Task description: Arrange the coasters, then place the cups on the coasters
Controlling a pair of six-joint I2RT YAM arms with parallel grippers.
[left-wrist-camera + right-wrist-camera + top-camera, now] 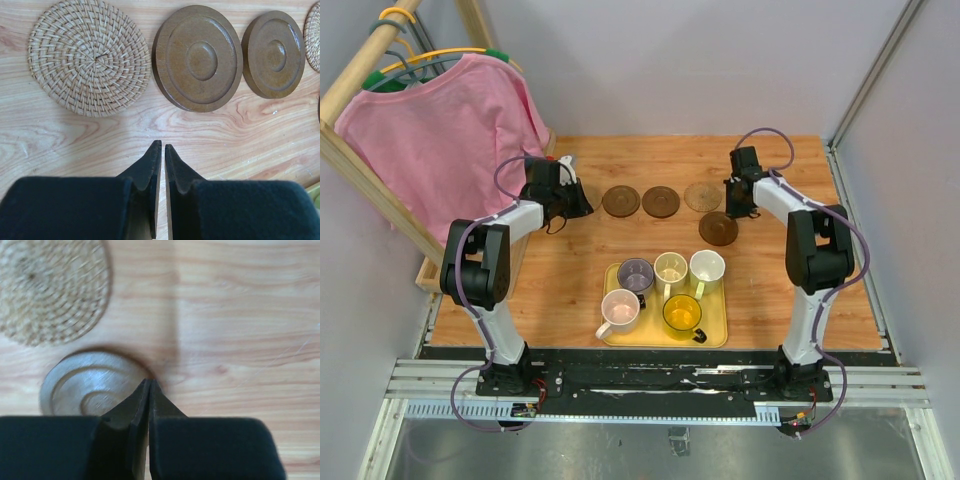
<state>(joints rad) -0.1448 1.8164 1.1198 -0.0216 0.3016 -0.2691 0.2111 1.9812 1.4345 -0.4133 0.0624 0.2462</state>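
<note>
Arranging is in hand: left gripper (162, 146) and right gripper (148, 382) both have fingers pressed together, empty, and the right tip at the stray brown coaster (718, 229), 5 o'clock of the tan coaster (703, 196), likely must nudge it into line before the cups (671, 270), on the tray (716, 318) at 6 o'clock, are moved.

Five coasters (660, 201), five cups (671, 268), one yellow tray (716, 328).

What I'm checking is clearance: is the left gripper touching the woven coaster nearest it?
Apart. The left wrist view shows bare table between the left gripper and the woven coaster.
</note>
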